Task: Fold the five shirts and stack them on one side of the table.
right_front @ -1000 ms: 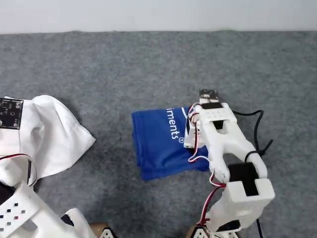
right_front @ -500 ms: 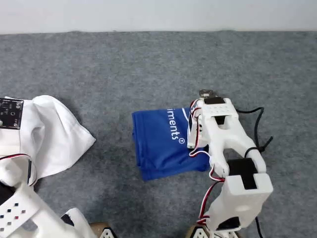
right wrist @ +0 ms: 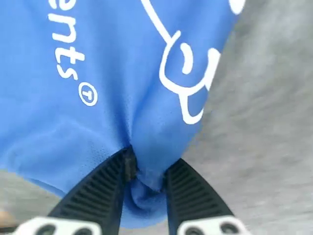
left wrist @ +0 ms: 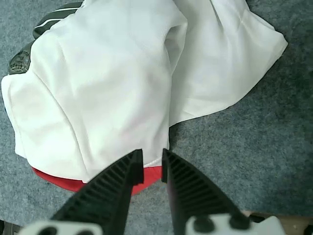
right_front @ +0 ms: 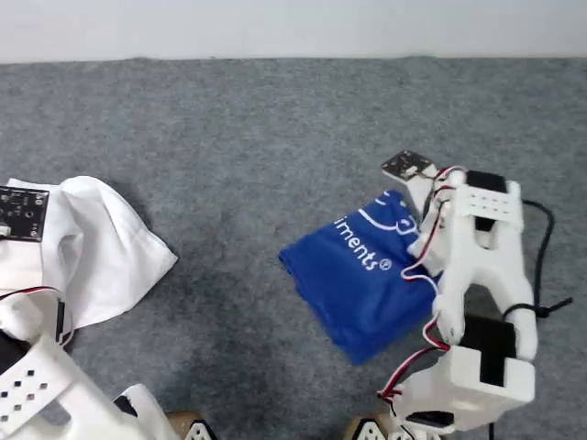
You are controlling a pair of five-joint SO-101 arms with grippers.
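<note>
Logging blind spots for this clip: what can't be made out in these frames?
High view: the right arm hides where the right end effector pinches the blue shirt.
Left wrist view: the white shirt covers most of a red garment and a dark one; pile count unclear.
High view: the left edge crops the pile.

red shirt (left wrist: pixel 66 183) mostly hid under white shirt (left wrist: pixel 98 88), sm. strip out

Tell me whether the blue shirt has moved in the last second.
Yes. In the high view the blue shirt has slid right and turned, farther from the white shirt, with the right gripper shut on its edge.
</note>
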